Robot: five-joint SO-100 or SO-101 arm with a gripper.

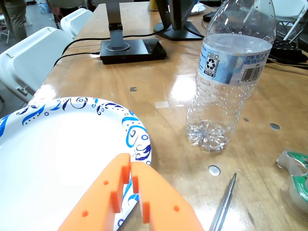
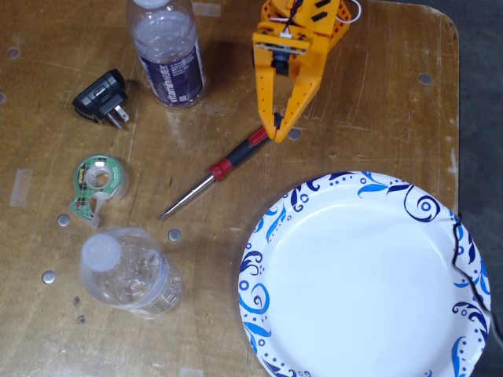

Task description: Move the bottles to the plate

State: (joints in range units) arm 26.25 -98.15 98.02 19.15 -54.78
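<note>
the gripper sits closed and empty near the table's far edge. the crinkled bottle looks light and crushable; grasping its ribbed middle seems safest.

In the wrist view the crinkled clear bottle wears a pale blue label showing a recycling triangle, a barcode and the partly readable letters "CA CRV", while in the fixed view the taller bottle carries a purple label reading "vitaminwater".
</note>
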